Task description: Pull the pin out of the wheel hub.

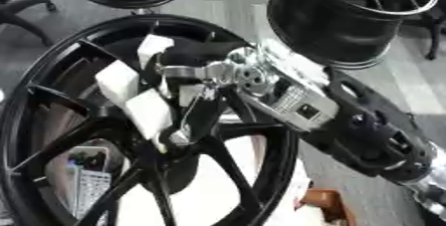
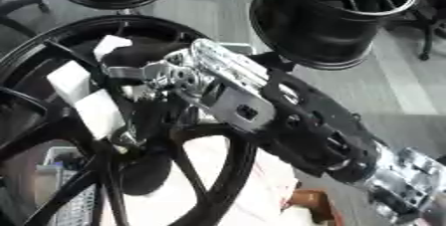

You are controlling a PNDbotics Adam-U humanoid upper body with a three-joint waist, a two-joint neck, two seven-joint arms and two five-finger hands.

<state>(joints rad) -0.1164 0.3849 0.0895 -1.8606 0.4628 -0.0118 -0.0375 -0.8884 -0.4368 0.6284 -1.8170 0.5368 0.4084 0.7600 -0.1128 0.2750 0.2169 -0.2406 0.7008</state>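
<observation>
Reaching in from right, right hand over centre of black wheel hub, white-padded fingers curling at hub middle. Pin hidden under hand; grasp unconfirmed, can't tell. Next, likely: confirming pinch, pulling straight out along axis.

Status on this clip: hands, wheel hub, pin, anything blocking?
Right hand at the centre of the black wheel hub, fingers curled there. Pin itself hidden behind the hand. Left hand not in view. Nothing else in the way; spare rims stand clear behind.
</observation>
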